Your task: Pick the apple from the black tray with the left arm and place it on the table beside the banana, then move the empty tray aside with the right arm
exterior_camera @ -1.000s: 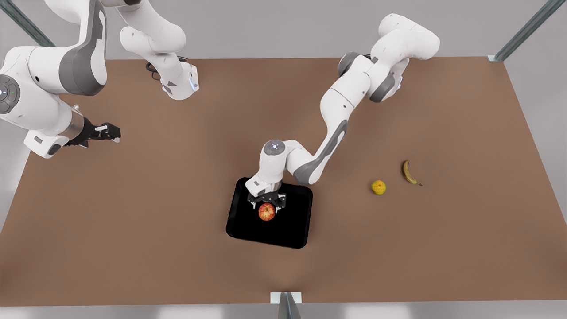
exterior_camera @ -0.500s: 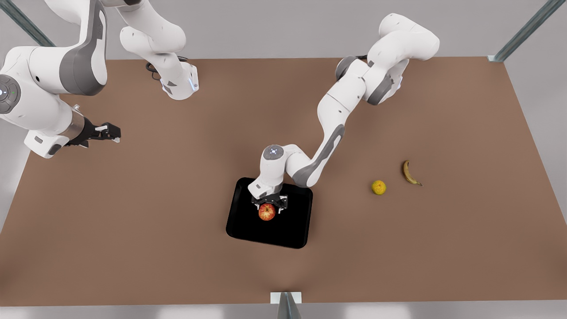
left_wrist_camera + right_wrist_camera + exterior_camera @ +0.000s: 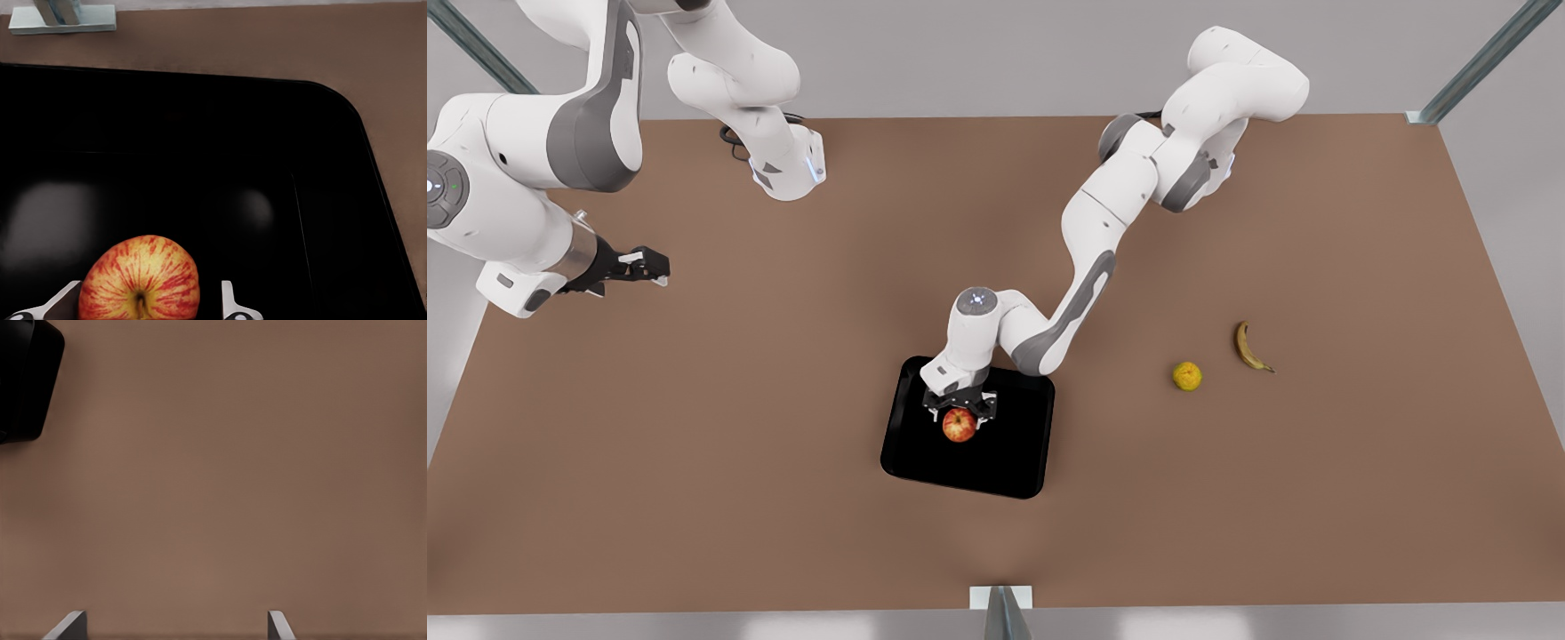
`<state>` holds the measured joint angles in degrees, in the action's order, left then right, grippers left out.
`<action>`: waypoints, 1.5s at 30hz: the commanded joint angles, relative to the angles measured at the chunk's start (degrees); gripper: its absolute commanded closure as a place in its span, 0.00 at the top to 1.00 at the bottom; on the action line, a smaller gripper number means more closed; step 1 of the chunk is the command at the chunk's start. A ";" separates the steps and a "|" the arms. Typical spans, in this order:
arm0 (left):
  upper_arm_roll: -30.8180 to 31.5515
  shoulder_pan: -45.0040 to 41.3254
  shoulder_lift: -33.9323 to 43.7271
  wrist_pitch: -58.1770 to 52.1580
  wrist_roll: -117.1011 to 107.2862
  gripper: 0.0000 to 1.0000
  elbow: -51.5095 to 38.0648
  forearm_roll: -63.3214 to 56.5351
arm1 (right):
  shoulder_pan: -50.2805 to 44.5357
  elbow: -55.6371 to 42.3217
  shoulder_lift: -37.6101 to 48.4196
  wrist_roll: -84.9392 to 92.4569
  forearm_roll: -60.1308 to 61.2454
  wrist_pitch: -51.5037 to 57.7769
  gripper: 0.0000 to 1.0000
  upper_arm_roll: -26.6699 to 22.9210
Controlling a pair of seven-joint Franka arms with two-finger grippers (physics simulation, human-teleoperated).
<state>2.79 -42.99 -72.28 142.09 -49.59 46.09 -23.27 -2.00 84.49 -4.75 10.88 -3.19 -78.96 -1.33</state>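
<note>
Since the earlier frame, the left gripper (image 3: 959,411) had shifted slightly, fingers spread around the apple (image 3: 959,425), ungrasped on the black tray (image 3: 1014,462). The right gripper (image 3: 660,267), open, waited well away; both steps remained.

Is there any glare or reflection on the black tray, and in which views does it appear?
In the left wrist view, the black tray shows two soft pale reflections, one beside the apple that sits between the left end effector's fingertips. In the front view the tray looks evenly black, without glare. In the right wrist view, the tray's corner shows none.
</note>
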 commanded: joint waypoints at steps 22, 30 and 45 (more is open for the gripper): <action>2.40 1.94 11.72 -32.58 12.24 0.76 0.41 9.12 | -0.02 -0.03 0.01 -0.16 0.12 0.03 1.00 0.01; 1.96 7.83 37.20 -21.60 13.37 0.76 38.54 11.23 | -4.59 -3.63 0.01 -0.25 0.91 4.42 1.00 2.91; 1.96 41.93 43.27 -4.28 67.08 0.75 57.71 12.99 | -12.85 -7.50 -10.54 -74.24 5.65 -6.74 1.00 24.71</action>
<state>4.69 -2.33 -28.82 133.05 -19.82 104.15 -10.74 -14.91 77.05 -15.17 -20.24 2.52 -81.62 23.46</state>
